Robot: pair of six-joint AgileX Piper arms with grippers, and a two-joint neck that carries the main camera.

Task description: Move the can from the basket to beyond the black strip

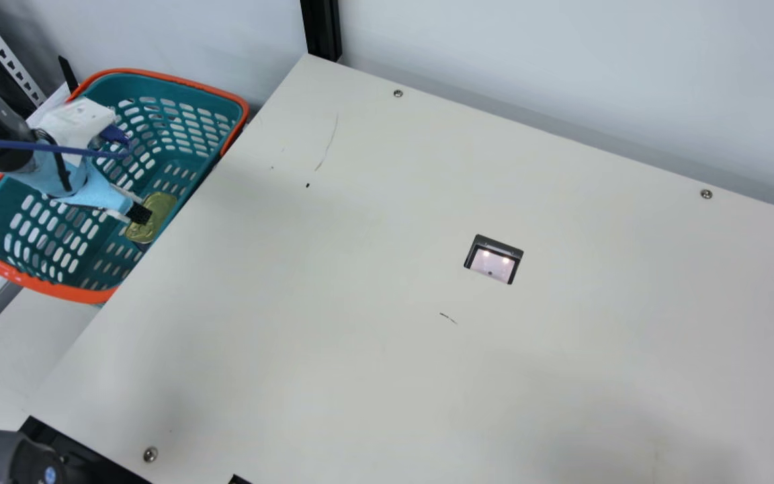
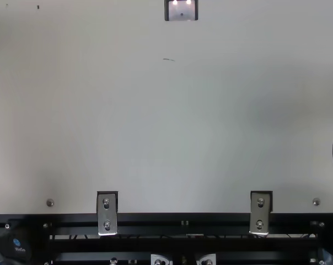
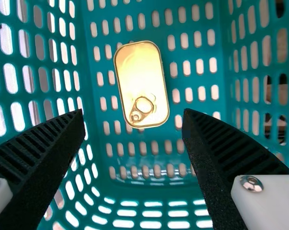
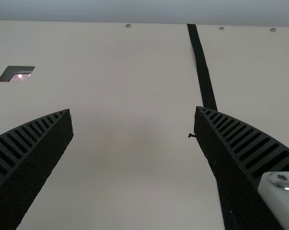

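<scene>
In the main view my left gripper (image 1: 137, 212) reaches down inside the teal basket (image 1: 64, 292) with the orange rim, one fingertip over the gold-topped can (image 1: 161, 203). The left wrist view has the same gripper (image 3: 134, 114) open, its black ribbed fingers apart. Between and beyond them the rounded rectangular can (image 3: 142, 76), pull tab on top, lies on the slotted basket floor (image 3: 202, 40), with nothing gripped. My right gripper (image 4: 133, 112) is open and empty above the table in the right wrist view; the black strip (image 4: 203, 72) runs partly behind one of its fingers.
The basket stands against the left edge of the cream table (image 1: 333, 269). A dark-framed opening (image 1: 493, 261) is set into the tabletop. A pale wall (image 1: 562, 81) rises behind the table, and metal brackets (image 2: 107, 212) sit along the front rail.
</scene>
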